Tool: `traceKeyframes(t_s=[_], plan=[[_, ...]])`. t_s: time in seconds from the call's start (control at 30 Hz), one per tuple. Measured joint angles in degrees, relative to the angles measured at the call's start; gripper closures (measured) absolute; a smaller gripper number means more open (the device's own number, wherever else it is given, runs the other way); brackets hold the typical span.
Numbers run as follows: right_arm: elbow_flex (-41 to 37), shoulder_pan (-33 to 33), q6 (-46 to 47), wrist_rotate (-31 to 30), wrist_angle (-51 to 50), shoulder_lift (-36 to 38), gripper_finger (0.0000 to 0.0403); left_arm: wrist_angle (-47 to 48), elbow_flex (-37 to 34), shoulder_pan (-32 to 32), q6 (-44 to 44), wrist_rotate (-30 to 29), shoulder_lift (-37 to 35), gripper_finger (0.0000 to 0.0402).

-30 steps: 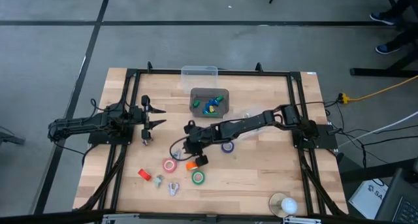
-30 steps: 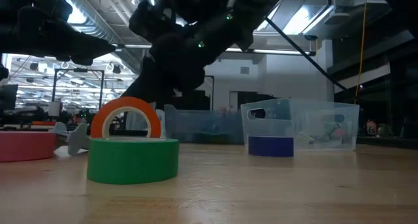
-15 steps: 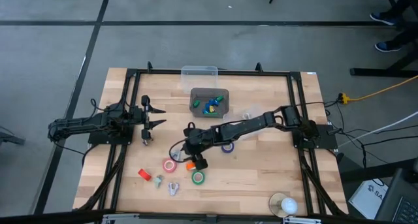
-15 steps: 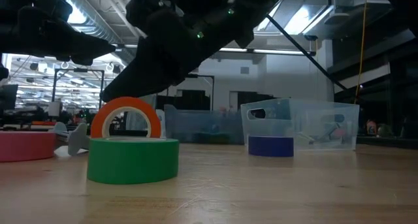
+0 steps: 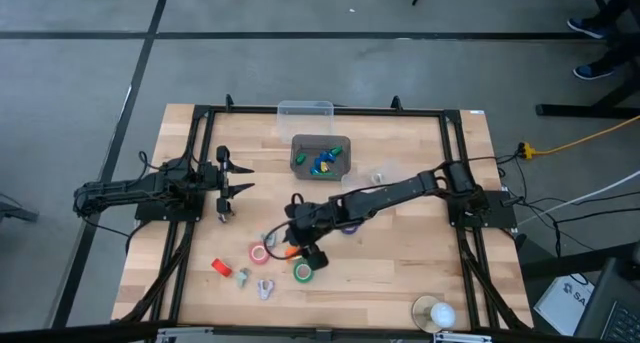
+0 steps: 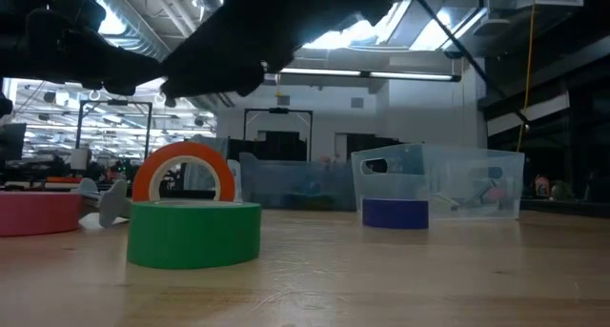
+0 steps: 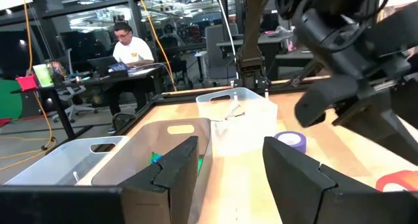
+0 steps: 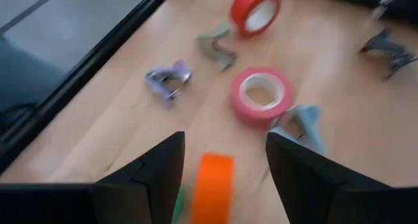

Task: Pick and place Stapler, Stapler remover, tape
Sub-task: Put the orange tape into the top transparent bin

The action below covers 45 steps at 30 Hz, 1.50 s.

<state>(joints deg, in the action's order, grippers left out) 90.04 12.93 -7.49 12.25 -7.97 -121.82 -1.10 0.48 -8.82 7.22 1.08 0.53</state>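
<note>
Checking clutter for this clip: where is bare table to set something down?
Bare wood lies right of the purple tape roll, toward the right arm's base, and along the front edge left of the white ball. Crowded: front-centre, where the right gripper hovers over tape rolls and staple removers.

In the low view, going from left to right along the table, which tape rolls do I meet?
Pink tape roll → green tape roll, with the orange tape roll standing upright behind it → blue tape roll.
</note>
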Motion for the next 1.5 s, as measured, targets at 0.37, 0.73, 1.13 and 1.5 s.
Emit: traceKeyframes(t_s=[0.37, 0.73, 1.13, 1.5], plan=[[-0.27, 1.27, 1.29, -2.9, -2.74, -1.32, 0.0182, 0.0, -0.01, -0.02, 0.0, 0.0, -0.02, 0.0233], [-3.85, 1.82, 4.5, -3.15, -0.15, -2.25, 0.0182, 0.0, 0.01, -0.02, 0.02, 0.0, -0.02, 0.0233], [-4.16, 1.88, 4.55, -3.21, -1.45, -2.25, 0.0261, 0.0, 0.01, 0.0, 0.0, 0.0, -0.02, 0.0233], [-4.15, 0.36, 2.36, -3.19, 0.5, -2.25, 0.0295, 0.0, 0.0, -0.01, 0.0, 0.0, -0.02, 0.0233]])
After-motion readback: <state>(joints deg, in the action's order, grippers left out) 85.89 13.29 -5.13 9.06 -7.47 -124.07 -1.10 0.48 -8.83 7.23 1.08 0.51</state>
